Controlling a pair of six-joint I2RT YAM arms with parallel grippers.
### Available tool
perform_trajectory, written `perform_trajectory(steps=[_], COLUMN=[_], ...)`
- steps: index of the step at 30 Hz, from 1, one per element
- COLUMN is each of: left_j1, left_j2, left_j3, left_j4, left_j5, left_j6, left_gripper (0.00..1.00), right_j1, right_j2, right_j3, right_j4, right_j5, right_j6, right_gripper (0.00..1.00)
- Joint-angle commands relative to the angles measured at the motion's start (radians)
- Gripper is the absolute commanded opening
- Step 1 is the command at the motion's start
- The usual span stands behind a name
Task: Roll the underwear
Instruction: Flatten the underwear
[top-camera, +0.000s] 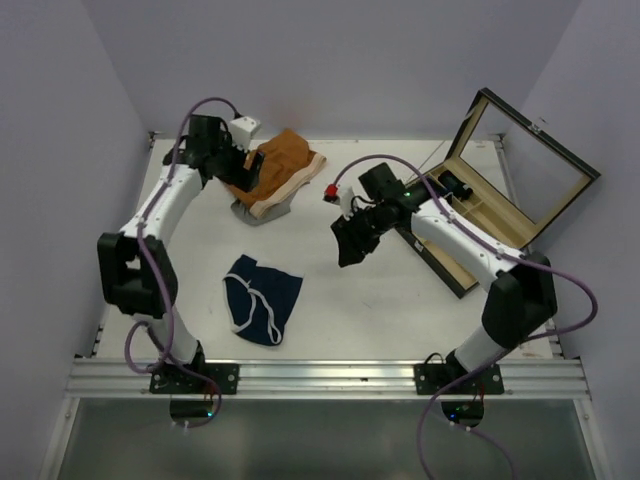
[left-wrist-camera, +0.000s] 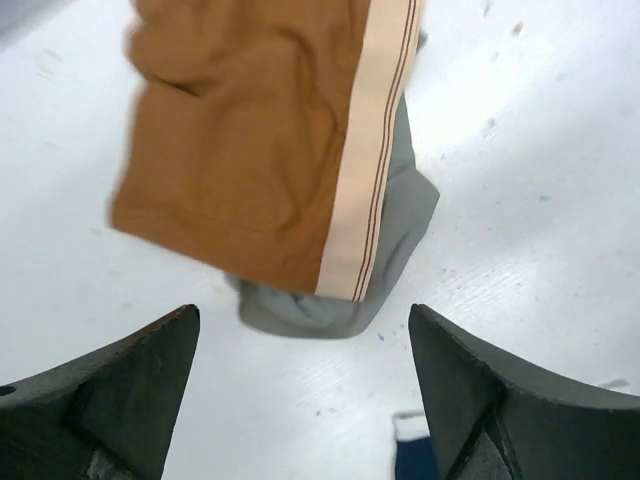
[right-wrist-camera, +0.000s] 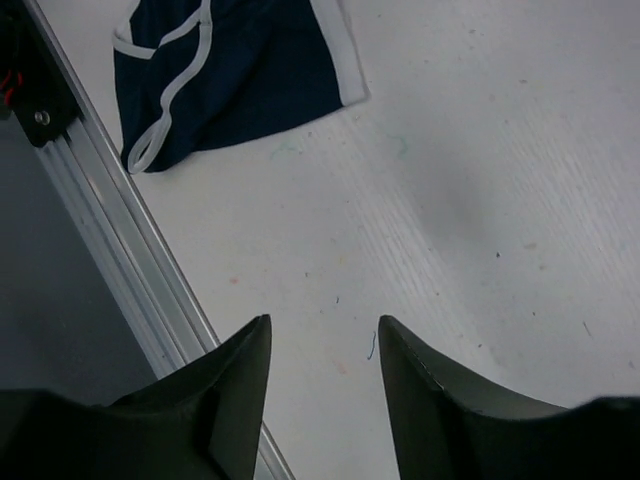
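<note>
- Underwear: navy briefs with white trim, lying loosely crumpled on the white table, left of centre and near the front rail.
- Neither gripper touches it.
- Right gripper: hangs over the table to the right of the underwear and a little farther back, apart from it. In the right wrist view the briefs lie ahead of the fingers, beside the rail.
- Its 2 fingers stand partly apart with a narrow gap. Only bare table shows between them; nothing is held.
- Left gripper: well apart from the underwear, at the back left by the orange shorts, which lie on a grey garment.
- Its 2 fingers are spread wide with nothing between them. The shorts lie just ahead, with no contact visible in the wrist view.
- An open wooden box sits at the right.
</note>
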Motion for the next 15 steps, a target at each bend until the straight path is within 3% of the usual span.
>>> perform_trajectory(steps=[1,5,10,15], left_j1=[0.027,0.059,0.106,0.113], left_j2=[-0.256,-0.378,-0.427,-0.416], left_j3=[-0.084,-0.292,-0.534,-0.633], left_j4=[-0.092,-0.125,-0.071,-0.01], left_j5=[0.124,0.181,0.218,0.218], left_j6=[0.032,0.057,0.083,0.085], left_gripper=[0.89,0.85,0.76,0.68], right_j1=[0.086,0.169,0.264,0.31], right_j2=[0.098,0.23,0.385,0.454], right_j3=[0.094,0.154,0.218,0.253], right_j4=[0.094,0.162,0.237,0.321], right_j5=[0.022,0.001,0.022,0.077], right_j6=[0.063,0.138,0.185,0.27], right_gripper=[0.48,0.37,0.32,0.28])
